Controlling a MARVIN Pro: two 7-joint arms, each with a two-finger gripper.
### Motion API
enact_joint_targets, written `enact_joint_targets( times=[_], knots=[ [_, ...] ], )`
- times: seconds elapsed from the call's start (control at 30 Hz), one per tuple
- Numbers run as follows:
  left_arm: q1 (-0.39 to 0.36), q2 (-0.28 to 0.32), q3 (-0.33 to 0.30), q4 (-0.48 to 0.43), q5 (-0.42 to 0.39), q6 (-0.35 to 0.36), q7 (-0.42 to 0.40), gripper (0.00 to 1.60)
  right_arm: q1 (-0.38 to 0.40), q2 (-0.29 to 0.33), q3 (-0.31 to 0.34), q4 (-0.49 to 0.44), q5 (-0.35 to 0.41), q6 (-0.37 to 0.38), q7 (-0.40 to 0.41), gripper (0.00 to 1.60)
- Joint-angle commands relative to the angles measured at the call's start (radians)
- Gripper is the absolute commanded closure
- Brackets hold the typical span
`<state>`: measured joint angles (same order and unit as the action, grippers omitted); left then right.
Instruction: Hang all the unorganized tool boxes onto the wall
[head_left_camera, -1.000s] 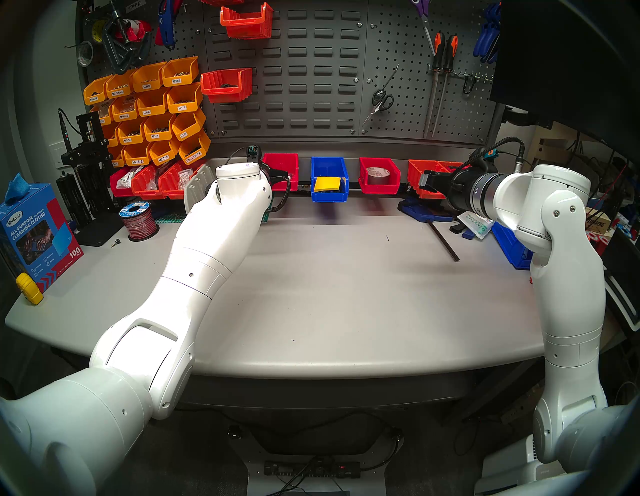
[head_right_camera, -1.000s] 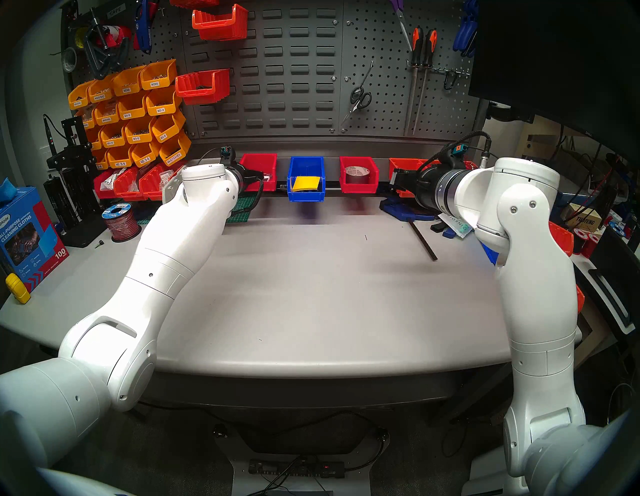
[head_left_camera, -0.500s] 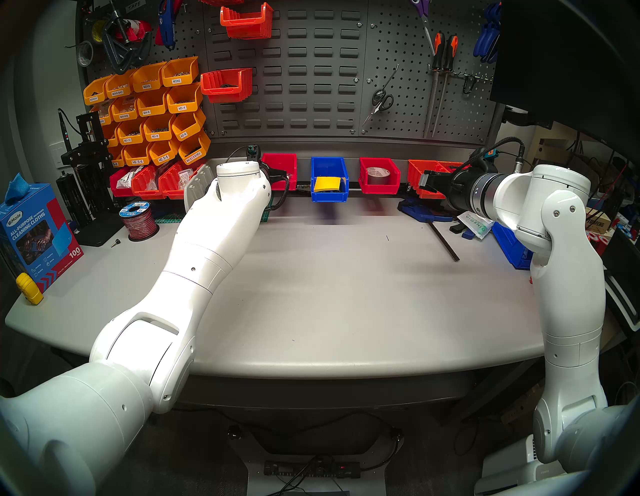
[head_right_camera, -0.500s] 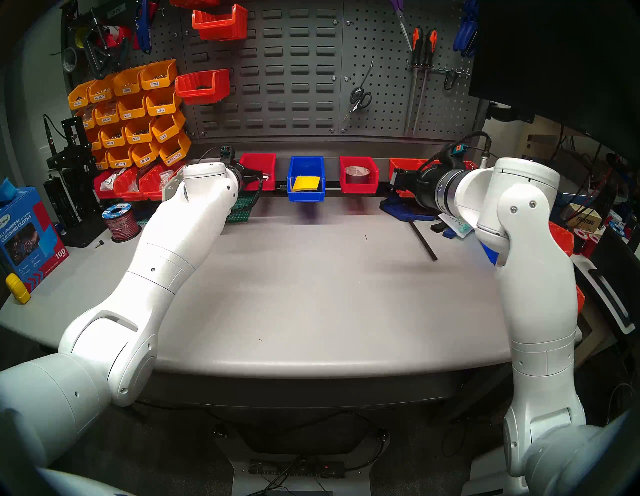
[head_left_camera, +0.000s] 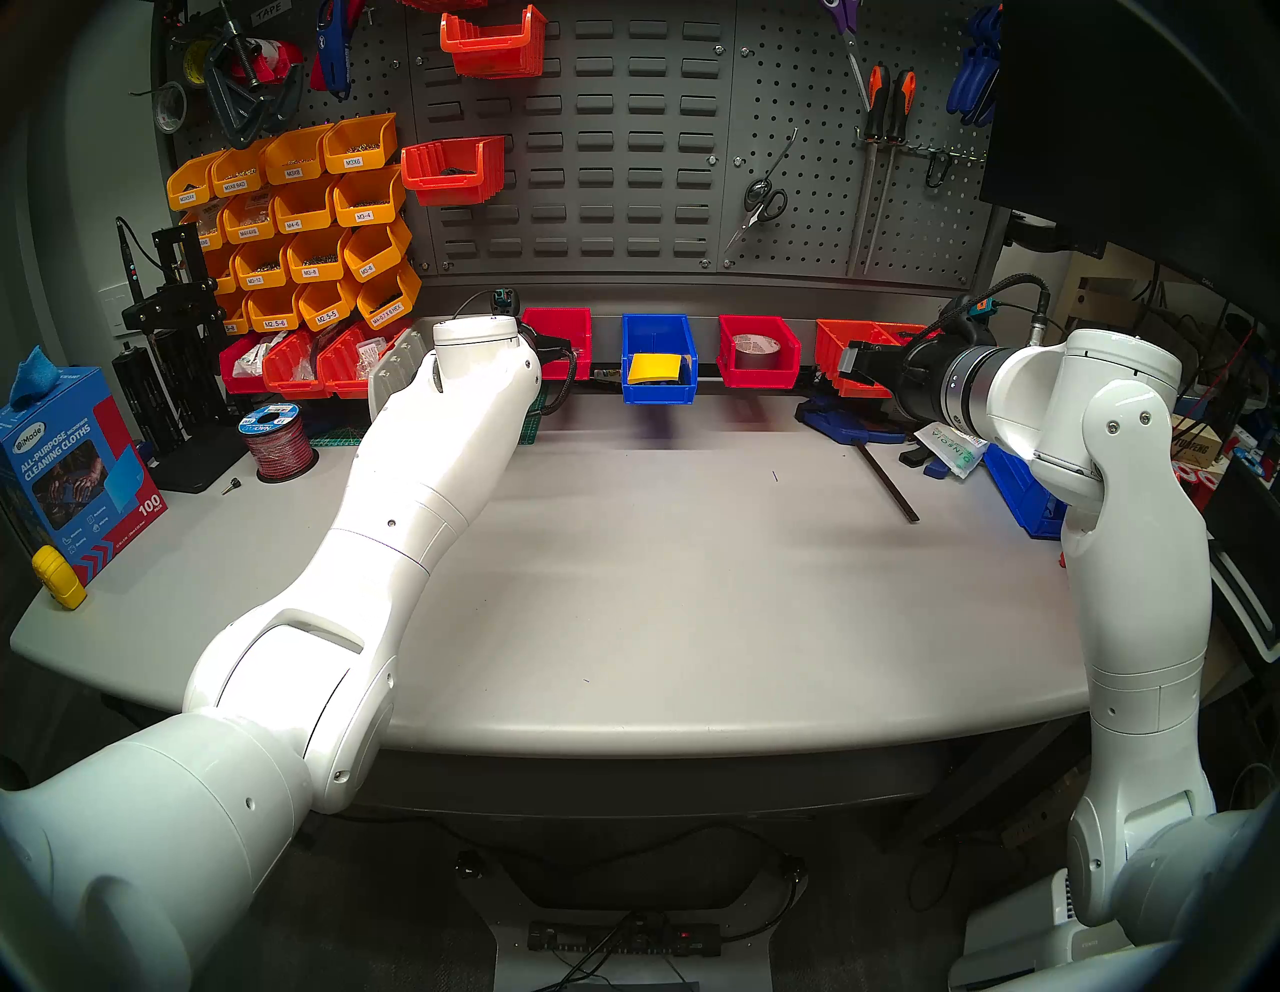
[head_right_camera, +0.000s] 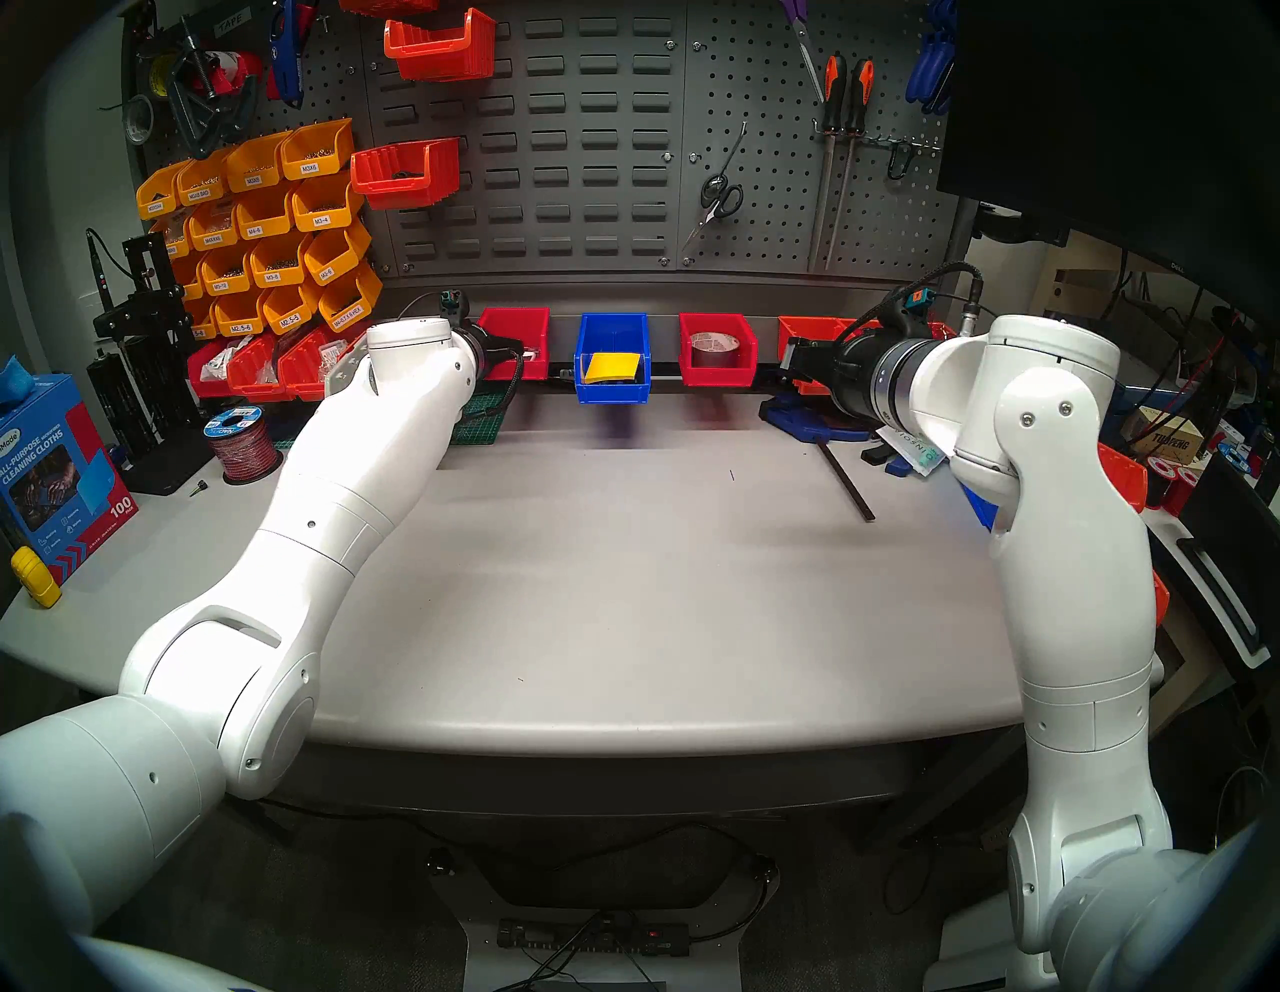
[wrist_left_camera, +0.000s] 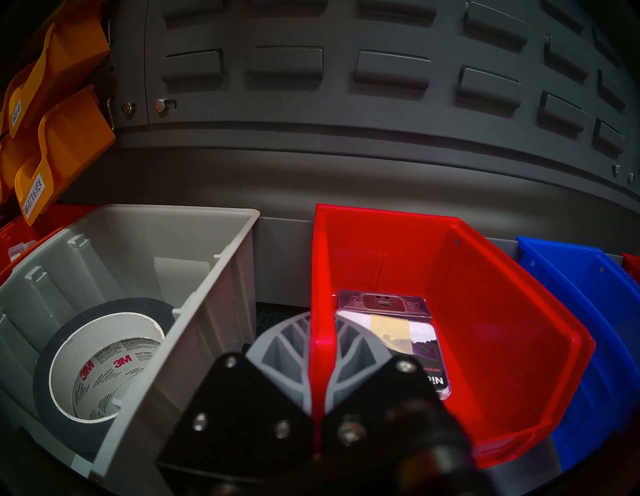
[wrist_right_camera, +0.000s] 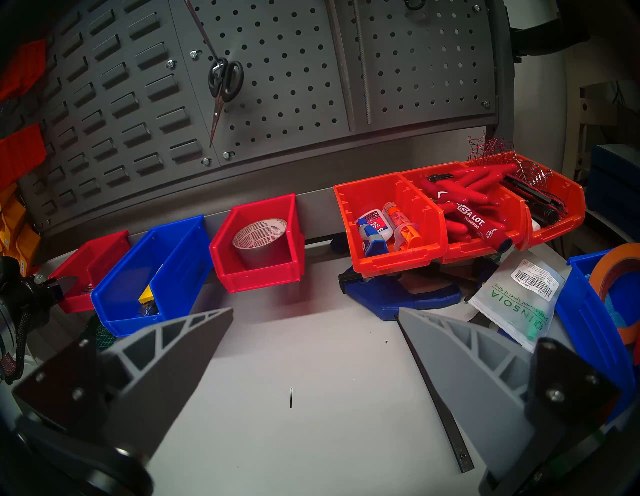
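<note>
STEP: I have the left gripper (wrist_left_camera: 320, 374) clenched on the near left wall of the left crimson open-top plastic bin (wrist_left_camera: 485, 346), at the grey strip under the dark grey louvred metal panel (wrist_left_camera: 381, 69) | NEXT: I judge open the left gripper, leave the bin at the grey strip | right gripper (wrist_right_camera: 311, 339) released, idle

Tape roll (wrist_left_camera: 104, 363) reads "3M Duct Tape"; cloth box (head_left_camera: 66, 471) "ALL-PURPOSE CLEANING CLOTHS, 100"; packet (wrist_right_camera: 516, 304) "INSOIA"; yellow bin (wrist_left_camera: 33, 194) "M4-0.7 X 6 HEX".
</note>
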<state>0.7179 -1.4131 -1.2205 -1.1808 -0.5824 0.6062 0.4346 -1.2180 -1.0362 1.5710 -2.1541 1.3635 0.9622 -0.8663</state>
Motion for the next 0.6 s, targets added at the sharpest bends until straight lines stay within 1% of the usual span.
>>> enact_joint_targets(
  times=[0.0, 0.13, 0.17, 0.2, 0.27, 0.37, 0.43, 0.57],
  knots=[
    [-0.046, -0.016, -0.016, -0.001, -0.01, 0.004, 0.007, 1.6, 0.012, -0.002, 0.0, -0.009, 0.004, -0.002, -0.108, 0.0],
    [-0.048, -0.019, -0.019, 0.005, -0.012, 0.003, 0.011, 1.6, 0.012, -0.002, 0.001, -0.009, 0.001, -0.002, -0.103, 0.0],
    [-0.049, -0.02, -0.02, 0.006, -0.012, 0.004, 0.013, 1.6, 0.013, -0.003, 0.0, -0.009, 0.006, -0.002, -0.113, 0.0],
    [-0.049, -0.021, -0.02, 0.008, -0.013, 0.004, 0.014, 1.6, 0.011, -0.002, 0.002, -0.008, -0.001, -0.002, -0.1, 0.0],
    [-0.05, -0.022, -0.019, 0.012, -0.013, 0.004, 0.014, 1.6, 0.011, -0.002, 0.002, -0.008, -0.001, -0.002, -0.1, 0.0],
    [-0.048, -0.025, -0.018, 0.016, -0.017, 0.011, 0.021, 1.6, 0.013, -0.003, 0.0, -0.009, 0.006, -0.002, -0.112, 0.0],
    [-0.046, -0.026, -0.016, 0.017, -0.018, 0.014, 0.025, 1.6, 0.011, -0.002, 0.002, -0.008, -0.001, -0.002, -0.1, 0.0],
    [-0.043, -0.027, -0.012, 0.017, -0.02, 0.021, 0.03, 1.59, 0.012, -0.003, 0.001, -0.009, 0.003, -0.002, -0.107, 0.0]
  ],
)
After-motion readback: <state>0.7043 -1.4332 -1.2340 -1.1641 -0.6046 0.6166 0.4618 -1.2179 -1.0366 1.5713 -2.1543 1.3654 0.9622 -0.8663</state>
